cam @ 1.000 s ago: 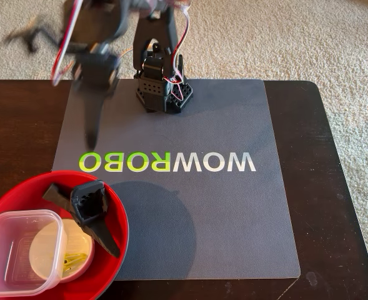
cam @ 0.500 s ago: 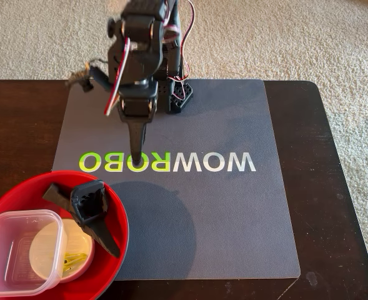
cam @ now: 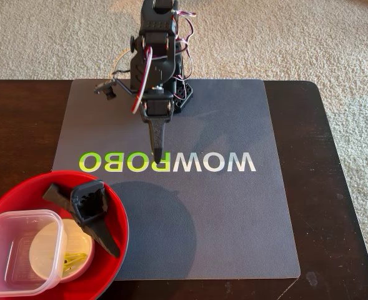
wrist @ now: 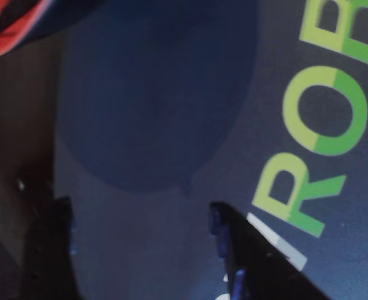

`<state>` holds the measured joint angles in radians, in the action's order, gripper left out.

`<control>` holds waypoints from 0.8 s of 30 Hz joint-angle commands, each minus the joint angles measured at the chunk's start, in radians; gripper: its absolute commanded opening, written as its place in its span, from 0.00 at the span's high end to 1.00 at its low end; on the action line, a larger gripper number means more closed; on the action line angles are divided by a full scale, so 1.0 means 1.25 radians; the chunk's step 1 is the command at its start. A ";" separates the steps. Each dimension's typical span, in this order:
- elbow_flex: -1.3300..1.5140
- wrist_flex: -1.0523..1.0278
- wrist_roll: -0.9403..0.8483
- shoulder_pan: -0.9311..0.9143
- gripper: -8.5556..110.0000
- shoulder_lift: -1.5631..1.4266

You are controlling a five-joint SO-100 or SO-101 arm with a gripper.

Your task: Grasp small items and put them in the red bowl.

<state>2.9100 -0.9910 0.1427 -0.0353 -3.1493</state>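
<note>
The red bowl sits at the table's front left corner; its rim also shows at the top left of the wrist view. Inside it lie the clear square tub, the small white bowl with the yellow clip, the short black bar and the black spiked part. My gripper hangs over the mat, right of and behind the bowl. One finger points down at the lettering and the other is hidden behind it. It is open and empty.
A grey mat with WOWROBO lettering covers the dark wooden table. The arm's base stands at the mat's far edge. Beige carpet lies beyond the table on the far and right sides.
The arm has swung from the far left toward the centre. The gripper now hangs over the mat's lettering, still open. The bowl's contents have not moved.
</note>
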 commanded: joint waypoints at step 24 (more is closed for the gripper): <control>0.096 -0.011 0.017 -0.061 0.64 -0.115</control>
<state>3.0342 -1.0155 0.1595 -0.1074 -3.2889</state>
